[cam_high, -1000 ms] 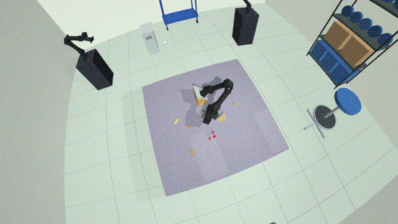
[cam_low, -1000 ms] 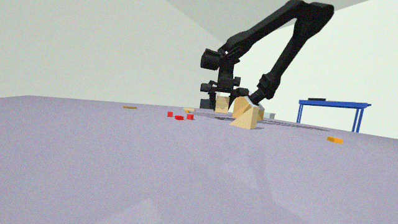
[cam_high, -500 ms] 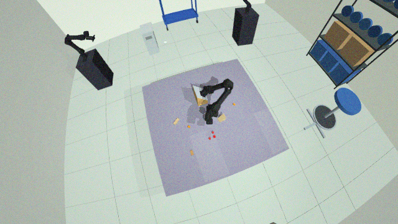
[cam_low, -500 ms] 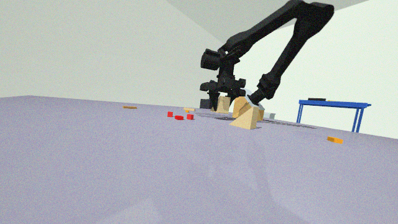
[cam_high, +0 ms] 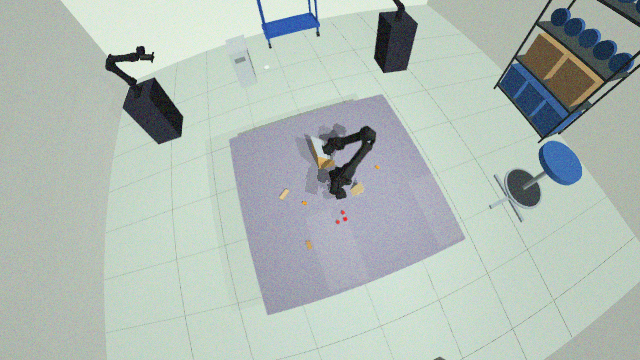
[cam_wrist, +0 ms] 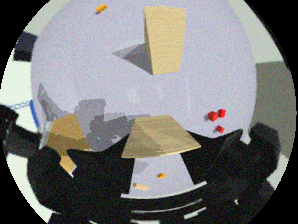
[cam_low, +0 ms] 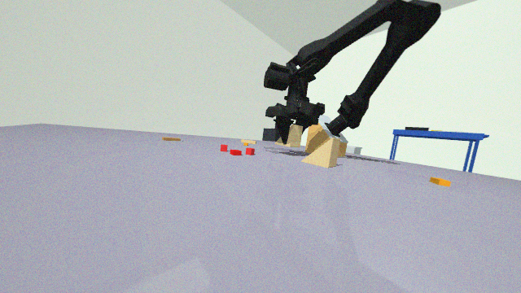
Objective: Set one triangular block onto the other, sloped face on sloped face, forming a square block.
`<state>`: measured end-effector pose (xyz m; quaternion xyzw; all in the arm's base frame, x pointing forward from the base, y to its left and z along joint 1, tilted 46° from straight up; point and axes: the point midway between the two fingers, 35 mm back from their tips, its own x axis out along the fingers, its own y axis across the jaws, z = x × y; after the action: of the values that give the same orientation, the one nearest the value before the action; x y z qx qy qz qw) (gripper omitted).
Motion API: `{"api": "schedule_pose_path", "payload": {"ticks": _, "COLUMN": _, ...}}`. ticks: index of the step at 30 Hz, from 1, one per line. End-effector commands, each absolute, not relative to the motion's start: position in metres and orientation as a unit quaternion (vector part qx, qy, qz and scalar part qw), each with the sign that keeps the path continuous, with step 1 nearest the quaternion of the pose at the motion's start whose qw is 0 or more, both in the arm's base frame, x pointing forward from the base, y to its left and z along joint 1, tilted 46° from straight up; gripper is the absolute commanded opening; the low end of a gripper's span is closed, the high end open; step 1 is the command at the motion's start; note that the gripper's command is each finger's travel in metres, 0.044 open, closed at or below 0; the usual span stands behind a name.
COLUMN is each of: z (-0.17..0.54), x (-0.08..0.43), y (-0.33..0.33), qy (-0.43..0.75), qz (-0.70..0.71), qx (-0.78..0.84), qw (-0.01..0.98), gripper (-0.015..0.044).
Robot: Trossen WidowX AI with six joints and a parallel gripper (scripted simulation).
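Observation:
Two pale wooden triangular blocks are in view. One block point(cam_high: 356, 189) point(cam_low: 323, 156) point(cam_wrist: 167, 40) stands on the purple mat point(cam_high: 380, 250) point(cam_low: 163, 212), its slope falling to the left in the exterior view. My gripper point(cam_low: 290, 136) point(cam_wrist: 153, 129) is shut on the other block point(cam_low: 296, 136) point(cam_wrist: 159, 136), at the centre of the wrist view. The held block is apart from the standing one, beyond it in the exterior view. In the top view the hand hides the held block. I cannot tell its height above the mat.
An orange-brown wooden piece with a pale panel point(cam_high: 322, 162) point(cam_low: 314, 136) point(cam_wrist: 67, 131) stands close to the arm. Three small red blocks point(cam_high: 345, 219) point(cam_low: 250, 151) point(cam_wrist: 213, 116) lie nearby. A flat pale block point(cam_high: 284, 194) point(cam_low: 248, 142) and small orange blocks point(cam_high: 308, 245) point(cam_low: 440, 181) lie around.

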<state>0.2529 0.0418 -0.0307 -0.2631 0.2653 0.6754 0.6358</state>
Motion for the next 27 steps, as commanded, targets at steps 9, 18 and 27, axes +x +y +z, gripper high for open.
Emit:
{"api": "schedule_pose_path", "payload": {"ticks": 9, "z": -0.041, "x": 0.252, "y": 0.053, "qy": 0.264, "qz": 0.675, "qx": -0.264, "qw": 0.636, "gripper": 0.0000}}
{"api": "schedule_pose_path", "payload": {"ticks": 18, "z": -0.050, "x": 0.251, "y": 0.061, "qy": 0.266, "qz": 0.674, "qx": -0.262, "qw": 0.637, "gripper": 0.0000}}
{"api": "schedule_pose_path", "payload": {"ticks": 27, "z": -0.049, "x": 0.252, "y": 0.060, "qy": 0.266, "qz": 0.674, "qx": -0.266, "qw": 0.636, "gripper": 0.0079}}
